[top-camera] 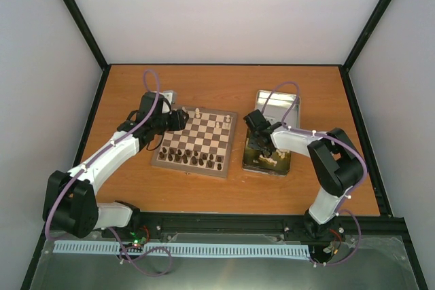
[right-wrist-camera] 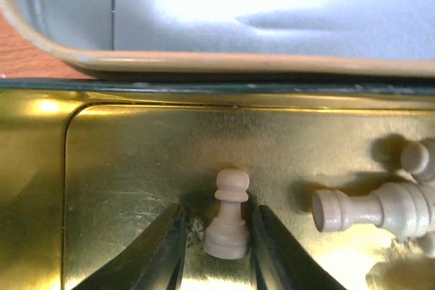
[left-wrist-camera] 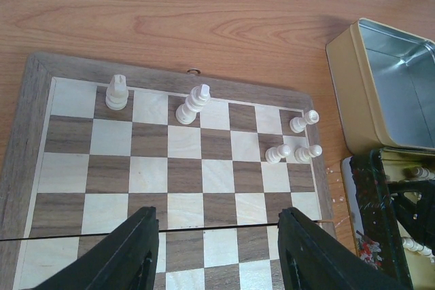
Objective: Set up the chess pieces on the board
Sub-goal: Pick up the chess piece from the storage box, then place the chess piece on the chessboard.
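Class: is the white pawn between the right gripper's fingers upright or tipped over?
Upright: the pawn stands on its base inside the gold tin.

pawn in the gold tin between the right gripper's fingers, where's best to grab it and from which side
Grip the cream pawn across its lower body, just above the flared base; the round head would likely slip. Come in as the right gripper stands, a finger on each flank: both sides are free, and the toppled piece to its right lies clear.
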Robot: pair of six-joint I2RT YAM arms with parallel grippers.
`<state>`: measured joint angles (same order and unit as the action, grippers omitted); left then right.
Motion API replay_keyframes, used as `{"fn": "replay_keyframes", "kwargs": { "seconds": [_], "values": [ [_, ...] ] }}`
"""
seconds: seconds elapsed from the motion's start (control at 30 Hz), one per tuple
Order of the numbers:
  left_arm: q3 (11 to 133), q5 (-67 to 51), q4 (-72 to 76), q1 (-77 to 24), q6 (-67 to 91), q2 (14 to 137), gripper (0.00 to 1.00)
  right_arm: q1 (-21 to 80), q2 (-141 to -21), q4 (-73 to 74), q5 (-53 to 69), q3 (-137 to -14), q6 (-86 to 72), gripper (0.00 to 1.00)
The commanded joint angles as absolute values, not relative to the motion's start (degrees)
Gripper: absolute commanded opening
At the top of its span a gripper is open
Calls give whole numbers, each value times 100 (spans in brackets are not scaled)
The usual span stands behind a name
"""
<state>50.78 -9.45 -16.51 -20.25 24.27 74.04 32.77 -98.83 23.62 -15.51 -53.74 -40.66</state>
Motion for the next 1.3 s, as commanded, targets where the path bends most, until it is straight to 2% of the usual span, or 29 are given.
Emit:
{"fn": "replay_keyframes", "kwargs": {
  "seconds": [0.0, 0.13, 0.4, 0.57, 0.63, 0.73, 0.83, 1.03, 1.17, 1.27],
  "values": [
    [5151, -982, -1553, -1995, 2355, 7395, 49, 3218, -9958, 2155, -1400, -5256, -3762, 25],
    [5168, -1025, -1585, -1995, 2372, 7381, 49, 3215, -9915, 2169, -1392, -5228, -3649, 15],
    [5200, -1320, -1591, -1995, 2532, 7246, 49, 3217, -9239, 1630, -1574, -4842, -3116, 9],
    [5046, -1975, -1229, -1994, 2856, 6717, 52, 3217, -8181, 702, -1156, -4281, -2311, 11],
    [5060, -2435, -1116, -1995, 2985, 6643, 54, 3222, -7722, 487, -802, -4221, -2098, 12],
    [5101, -3072, -869, -2004, 3279, 6642, 59, 3226, -7163, 9, 340, -4097, -1832, 13],
    [5062, -3950, -436, -2002, 3717, 6689, 67, 3234, -6691, -666, 1618, -3957, -1796, 15],
    [5043, -5213, 216, -2054, 4321, 6964, 81, 3234, -6799, -727, 3442, -4474, -1697, 14],
    [5018, -5505, 350, -2074, 4470, 7038, 84, 3254, -7006, -603, 4299, -4755, -1416, 14],
    [4956, -5637, 444, -2153, 4756, 7181, 81, 3342, -7203, -349, 4740, -5020, -1110, 14]
  ]
}}
